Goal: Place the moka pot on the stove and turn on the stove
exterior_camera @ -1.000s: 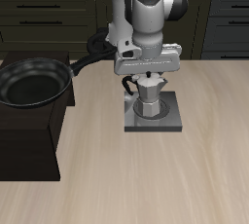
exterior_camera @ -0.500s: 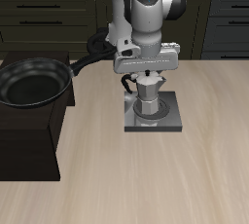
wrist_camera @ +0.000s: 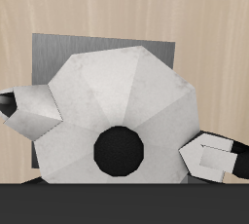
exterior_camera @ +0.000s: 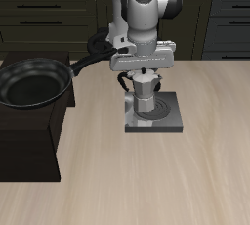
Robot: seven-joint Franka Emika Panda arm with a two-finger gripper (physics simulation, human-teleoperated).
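Gripper [exterior_camera: 145, 76] was clamped on the moka pot [exterior_camera: 145, 96] from above, fingers [wrist_camera: 209, 159] pinching its top, holding it over the stove [exterior_camera: 168, 121] burner for set-down.

Both renders are evenly and brightly lit, sharp, with no glare or blur. The moka pot [exterior_camera: 146, 96] casts no clear shadow on the stove [exterior_camera: 168, 123]. The wrist view shows flat, shaded facets.
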